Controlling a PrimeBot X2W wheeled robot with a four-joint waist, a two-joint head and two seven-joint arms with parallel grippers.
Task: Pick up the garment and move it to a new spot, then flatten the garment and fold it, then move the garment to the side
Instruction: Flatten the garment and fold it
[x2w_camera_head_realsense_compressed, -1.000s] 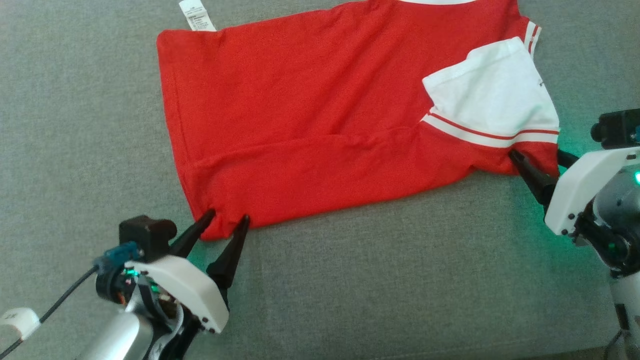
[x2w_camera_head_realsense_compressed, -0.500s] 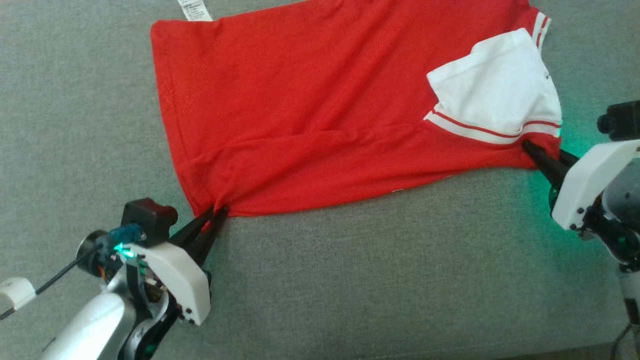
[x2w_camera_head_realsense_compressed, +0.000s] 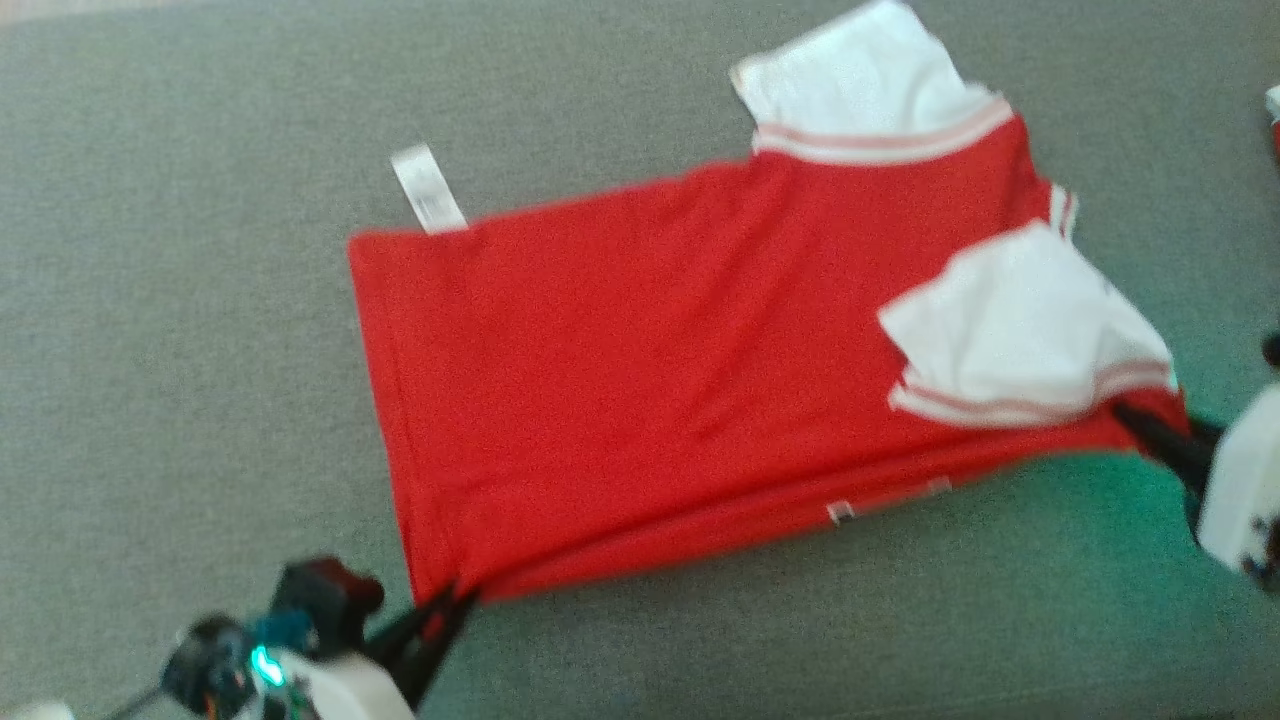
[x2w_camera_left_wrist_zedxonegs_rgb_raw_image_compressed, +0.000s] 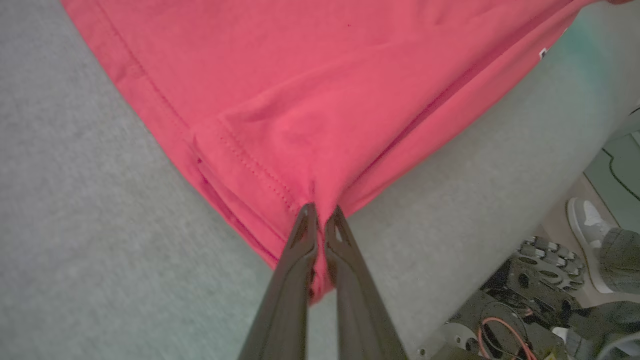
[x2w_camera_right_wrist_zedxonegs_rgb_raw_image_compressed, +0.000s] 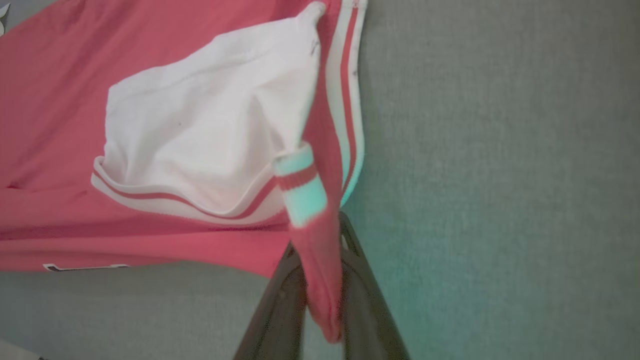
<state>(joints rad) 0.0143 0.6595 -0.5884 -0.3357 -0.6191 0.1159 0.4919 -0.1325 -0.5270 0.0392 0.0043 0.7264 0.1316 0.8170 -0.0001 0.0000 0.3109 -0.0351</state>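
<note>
The garment (x2w_camera_head_realsense_compressed: 660, 360) is a red shirt with white, red-striped sleeves, spread on a grey cloth surface (x2w_camera_head_realsense_compressed: 180, 330). My left gripper (x2w_camera_head_realsense_compressed: 448, 598) is shut on the shirt's near left hem corner; in the left wrist view the red hem (x2w_camera_left_wrist_zedxonegs_rgb_raw_image_compressed: 280, 165) bunches between the two dark fingers of that gripper (x2w_camera_left_wrist_zedxonegs_rgb_raw_image_compressed: 320, 214). My right gripper (x2w_camera_head_realsense_compressed: 1135, 418) is shut on the near right edge under the white sleeve (x2w_camera_head_realsense_compressed: 1020, 330). The right wrist view has a red fold of the garment (x2w_camera_right_wrist_zedxonegs_rgb_raw_image_compressed: 320, 260) clamped between the fingers of the right gripper (x2w_camera_right_wrist_zedxonegs_rgb_raw_image_compressed: 320, 235). The near edge looks pulled taut between both grips.
A white care label (x2w_camera_head_realsense_compressed: 428, 187) sticks out at the shirt's far left edge. Another white sleeve (x2w_camera_head_realsense_compressed: 850, 85) lies at the far side. A person's grey shoe (x2w_camera_left_wrist_zedxonegs_rgb_raw_image_compressed: 585, 225) and the robot's base (x2w_camera_left_wrist_zedxonegs_rgb_raw_image_compressed: 520, 300) stand beyond the surface's edge in the left wrist view.
Both grippers, open on the shirt's near edge a second ago, have shut on it. The head camera has shifted, so the far sleeve now shows and the shirt sits lower in view.
</note>
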